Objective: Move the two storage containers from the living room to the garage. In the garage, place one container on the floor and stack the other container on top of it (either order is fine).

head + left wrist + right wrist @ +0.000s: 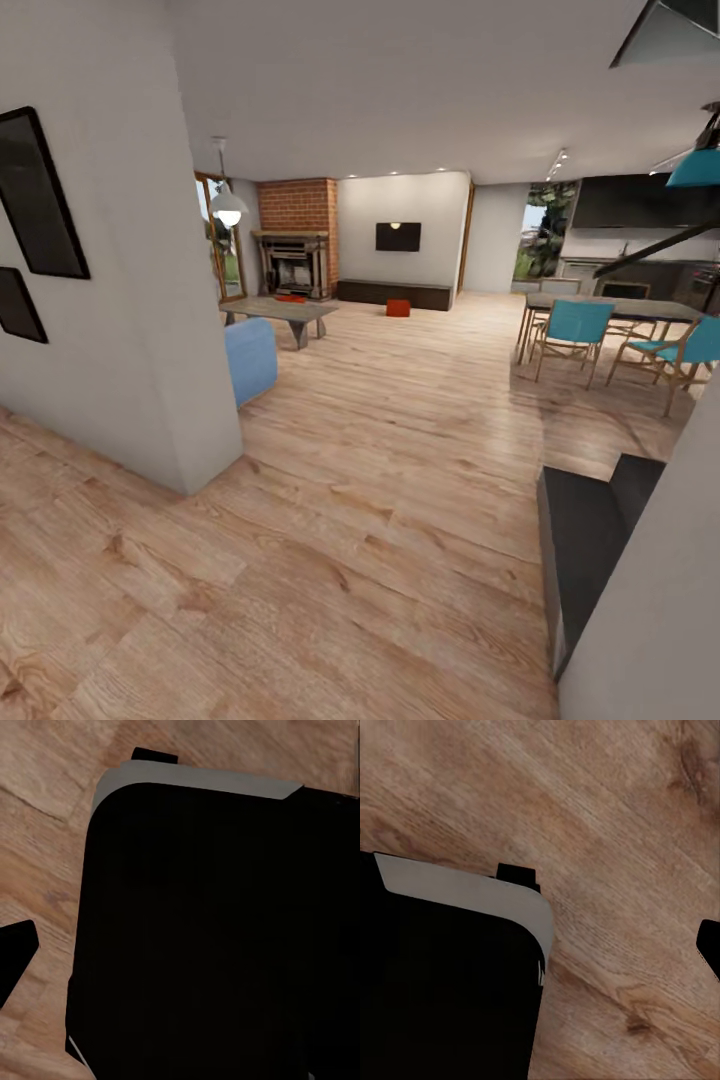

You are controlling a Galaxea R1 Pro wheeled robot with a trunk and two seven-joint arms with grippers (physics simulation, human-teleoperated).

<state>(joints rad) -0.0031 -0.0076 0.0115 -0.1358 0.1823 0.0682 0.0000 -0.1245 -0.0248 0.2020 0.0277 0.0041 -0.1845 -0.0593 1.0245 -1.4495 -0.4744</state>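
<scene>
Containers: two (1 [398,307] floor, 1 [291,298] table [300,312]).

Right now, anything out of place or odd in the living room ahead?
Only that one orange-red container sits on the plank floor before the TV, the other on the coffee table. Nothing looks spilled or damaged.

Overall: I read the head view as evenly bright, soft daylight feel.
Sources: ceiling spots [402,171] glowing, pendant lamp [228,207] lit, daylight at the far window [545,228].
Shadows: faint, soft under the dining chairs [572,335].
Distortion: wide-angle stretch; my near wall [110,250] leans at the edge.
Sharpness: far room soft, blocky.
Wrist views: plank floor [607,832] dim; black mass [217,937] featureless, possibly robot body.
</scene>
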